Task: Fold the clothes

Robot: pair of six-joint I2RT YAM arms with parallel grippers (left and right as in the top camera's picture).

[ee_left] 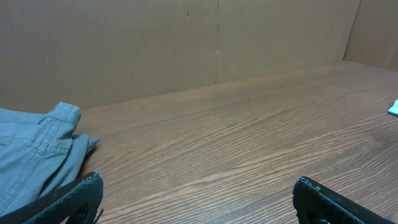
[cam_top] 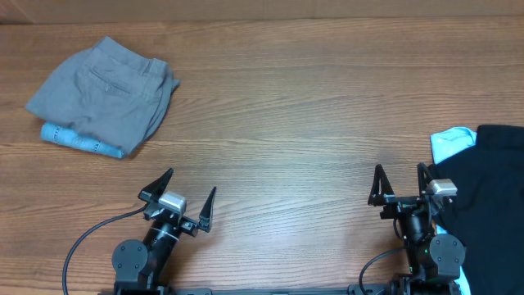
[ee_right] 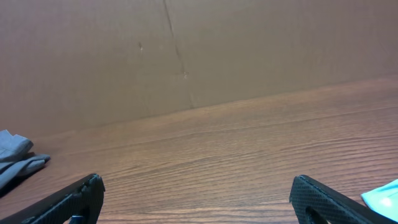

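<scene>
The folded grey shorts (cam_top: 106, 92) lie at the table's far left, slit back pocket up, on top of a folded denim-blue garment (cam_top: 78, 140). They also show at the left in the left wrist view (ee_left: 34, 149) and at the left edge of the right wrist view (ee_right: 15, 155). A black garment (cam_top: 491, 197) and a light blue one (cam_top: 452, 143) lie in a heap at the right edge. My left gripper (cam_top: 190, 191) is open and empty near the front edge. My right gripper (cam_top: 400, 183) is open and empty beside the black garment.
A brown cardboard wall (ee_left: 186, 43) stands along the table's far side. The wood-grain table (cam_top: 295, 123) stretches between the two piles. A black cable (cam_top: 90, 238) loops at the left arm's base.
</scene>
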